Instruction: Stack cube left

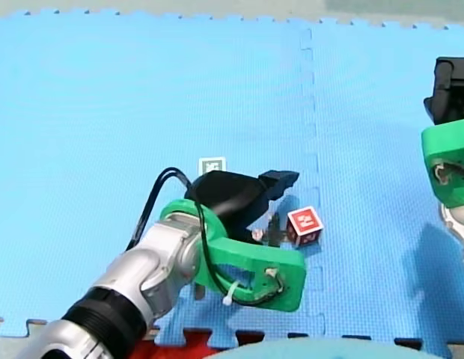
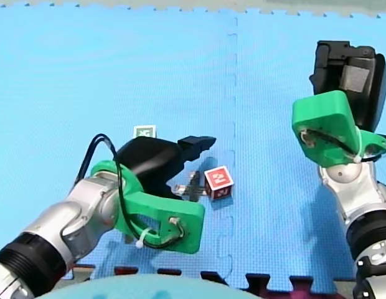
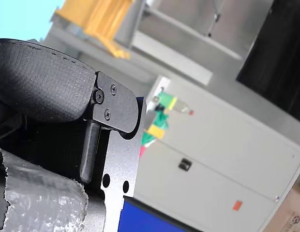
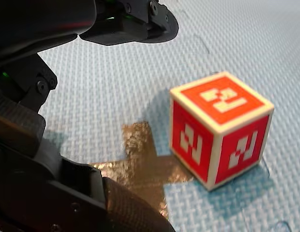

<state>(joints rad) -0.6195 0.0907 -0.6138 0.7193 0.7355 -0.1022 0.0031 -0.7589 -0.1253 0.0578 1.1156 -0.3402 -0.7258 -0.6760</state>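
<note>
1. Second wrist view, at the left hand: the red cube (image 4: 220, 128) is sitting flat on the blue foam mat (image 4: 116, 82). It is lying just beyond the fingers (image 4: 130, 21), and none of them is touching it.
2. Left hand (image 1: 243, 196): it is reaching in low over the mat and holding nothing, with its fingers only slightly spread. The red cube is lying just past the fingertips.
3. Brown tape cross (image 4: 140, 162): it is lying stuck to the mat between the fingers and the red cube. One of its arms is reaching the cube's lower edge.
4. Green-marked cube (image 1: 212, 164): it is sitting on the mat behind the back of the left hand, partly hidden by it. It is lying away from the fingertips and apart from the red cube.
5. Green bracket (image 1: 254, 273): it is sitting at the left wrist, behind the fingers.
6. Right hand (image 2: 345, 75): it is being held at the mat's right side, well apart from both cubes. Whether its grip is wide or narrow cannot be told.
7. First wrist view: a black finger (image 3: 48, 82) is showing against a grey cabinet (image 3: 222, 159).
</note>
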